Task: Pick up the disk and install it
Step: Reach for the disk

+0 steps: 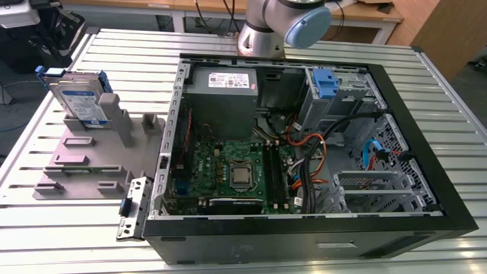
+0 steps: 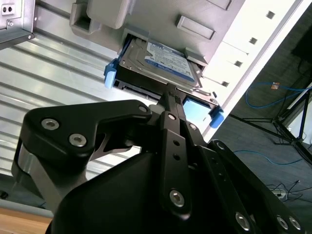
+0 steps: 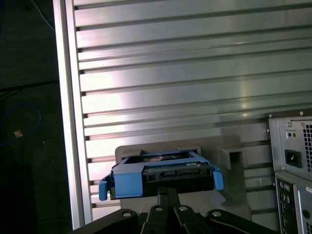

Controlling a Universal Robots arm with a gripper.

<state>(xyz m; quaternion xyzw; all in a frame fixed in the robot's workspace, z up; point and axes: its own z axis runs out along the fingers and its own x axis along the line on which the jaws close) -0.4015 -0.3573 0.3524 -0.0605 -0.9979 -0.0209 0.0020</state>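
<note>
The disk, silver with a white-and-blue label and blue side rails, stands on edge in a slot of the grey holder on the exterior view's left. Both wrist views look at it: the labelled face of the disk shows in the second, and the blue-railed edge of the disk in the first. My gripper points at the disk's edge with its fingers pressed together and nothing between them. In the first wrist view the gripper lines up with the middle of the disk. How far apart they are I cannot tell.
An open computer case lies on the slatted aluminium table, with the motherboard, cables, a grey power supply and a blue bracket in the drive bay. The arm's base stands behind the case. The case's rear is beside the holder.
</note>
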